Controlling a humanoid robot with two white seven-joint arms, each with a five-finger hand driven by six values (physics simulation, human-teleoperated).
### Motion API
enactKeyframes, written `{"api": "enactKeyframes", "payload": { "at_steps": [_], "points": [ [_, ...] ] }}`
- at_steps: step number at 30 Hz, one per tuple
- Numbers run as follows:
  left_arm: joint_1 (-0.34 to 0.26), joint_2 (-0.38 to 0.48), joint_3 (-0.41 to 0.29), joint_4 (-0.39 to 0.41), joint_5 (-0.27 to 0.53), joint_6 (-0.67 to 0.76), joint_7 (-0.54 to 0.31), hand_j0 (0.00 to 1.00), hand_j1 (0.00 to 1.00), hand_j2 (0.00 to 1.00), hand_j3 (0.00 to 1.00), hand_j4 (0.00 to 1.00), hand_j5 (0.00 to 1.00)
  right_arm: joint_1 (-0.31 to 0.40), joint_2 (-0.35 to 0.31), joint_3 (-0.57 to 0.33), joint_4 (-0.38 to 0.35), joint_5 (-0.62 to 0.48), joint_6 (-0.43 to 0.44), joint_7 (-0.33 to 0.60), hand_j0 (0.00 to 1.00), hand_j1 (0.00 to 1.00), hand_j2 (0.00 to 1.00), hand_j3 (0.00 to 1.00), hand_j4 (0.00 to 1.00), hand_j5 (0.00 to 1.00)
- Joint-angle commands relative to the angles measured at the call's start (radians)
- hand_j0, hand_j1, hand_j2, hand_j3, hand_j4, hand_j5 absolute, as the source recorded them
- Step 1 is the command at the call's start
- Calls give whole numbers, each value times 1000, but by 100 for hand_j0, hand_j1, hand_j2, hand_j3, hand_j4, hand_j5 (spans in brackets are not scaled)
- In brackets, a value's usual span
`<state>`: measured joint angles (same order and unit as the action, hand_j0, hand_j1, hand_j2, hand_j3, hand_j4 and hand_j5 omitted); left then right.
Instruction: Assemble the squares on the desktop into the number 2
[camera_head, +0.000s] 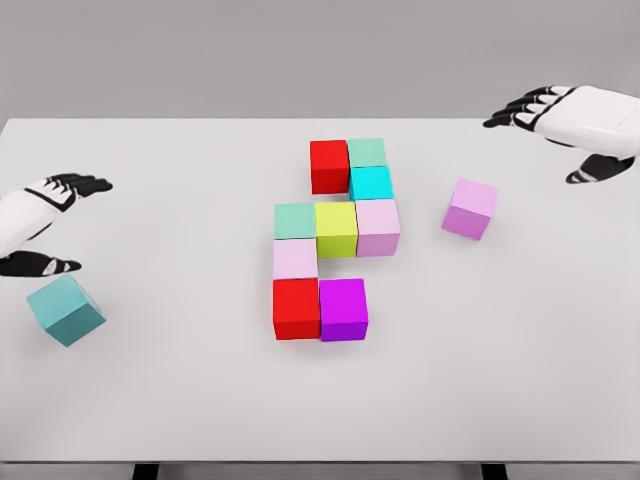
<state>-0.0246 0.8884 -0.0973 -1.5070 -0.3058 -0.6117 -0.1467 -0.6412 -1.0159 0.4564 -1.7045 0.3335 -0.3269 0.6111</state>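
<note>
Partial 2 of nine cubes (335, 240) at worktop centre, bottom row short | violet cube (470, 208) loose toward right edge; teal cube (66, 309) tilted near left edge, likely remaining pieces | left robot hand (45, 215) released above teal cube | right robot hand (560, 115) released, far right corner.

Nine cubes packed mid-table. Far row: red cube (329, 166), mint cube (367, 152); cyan cube (371, 183) below mint. Middle row: green cube (295, 221), yellow cube (337, 229), pale pink cube (378, 227). Lilac cube (295, 259) below green. Near row: second red cube (296, 308), magenta cube (343, 309). Loose: violet cube (470, 208) right, teal cube (66, 309) near left, both skewed.
</note>
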Motion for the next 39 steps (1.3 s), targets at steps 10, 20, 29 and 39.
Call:
{"api": "enactKeyframes", "payload": {
  "at_steps": [10, 20, 29, 39],
  "points": [
    [-3, 12, 28, -19, 2, 1, -1, 100, 100, 100, 100, 100, 100, 3, -170, 91, -46, -5, -184, -11, 100, 100, 100, 100, 100, 100],
    [-25, 317, 13, -35, 177, 1, -303, 100, 100, 100, 100, 100, 100, -299, 158, 390, 221, 340, -250, 0, 100, 100, 100, 100, 100, 100],
    [-77, 287, -21, -91, 243, 1, -461, 100, 100, 100, 100, 100, 100, -302, 207, 404, 325, 334, -284, 0, 100, 100, 100, 100, 100, 100],
    [-554, 170, -458, -21, 234, 1, -461, 100, 100, 100, 100, 100, 100, -304, 232, 443, 356, 329, -284, 0, 100, 100, 100, 100, 100, 100]
  ]
}}
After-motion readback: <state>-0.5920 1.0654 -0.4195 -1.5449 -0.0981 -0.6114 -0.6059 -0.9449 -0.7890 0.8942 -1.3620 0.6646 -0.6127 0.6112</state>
